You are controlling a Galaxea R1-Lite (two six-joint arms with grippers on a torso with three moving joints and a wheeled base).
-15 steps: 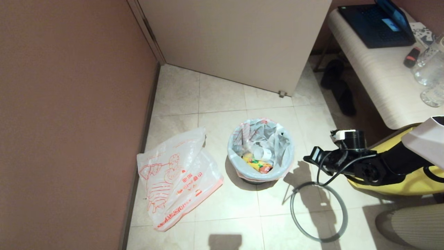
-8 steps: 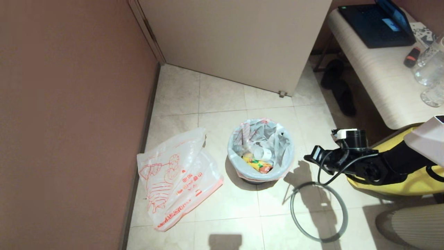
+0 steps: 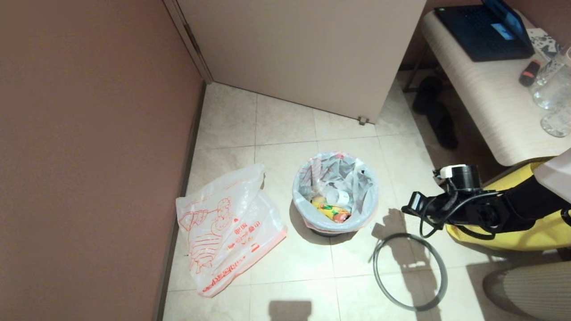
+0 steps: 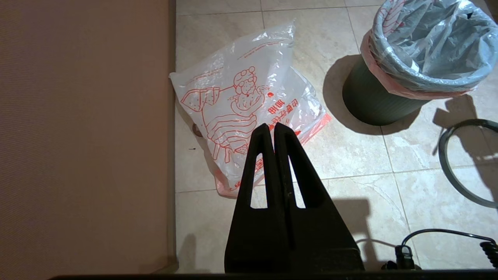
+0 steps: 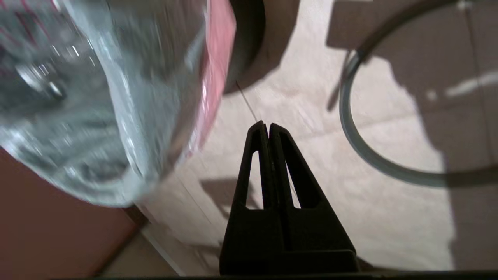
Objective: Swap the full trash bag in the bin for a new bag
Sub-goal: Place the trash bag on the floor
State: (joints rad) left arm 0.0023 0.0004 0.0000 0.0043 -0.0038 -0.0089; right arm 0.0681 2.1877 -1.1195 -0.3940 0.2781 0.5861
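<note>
The full trash bag (image 3: 335,192) sits in the bin (image 4: 367,102) in the middle of the tiled floor, its pale rim and pink band folded over the bin's edge, with a yellow-orange packet and a white cup showing inside. The grey hoop (image 3: 409,271) that would clamp the bag lies flat on the floor just beside the bin, on the robot's right, so the bag looks free to be lifted out. The new bag (image 3: 227,229), with its red cartoon drawing, lies flat on the floor to the left of the bin, near the wall.

The right tool (image 3: 412,203) hangs beside the bin above the far edge of the hoop, closed and holding nothing; in the right wrist view its fingers (image 5: 268,134) meet at the tips, pointing at bare tile between bin and hoop. The left tool (image 4: 273,130) is also closed and empty, poised over the new bag.

The step in hand appears to be taking the full bag out. The next move likely calls for the right tool to open, reach the folded rim and pinch the thin plastic before lifting straight up, so that the light bin does not tip.
</note>
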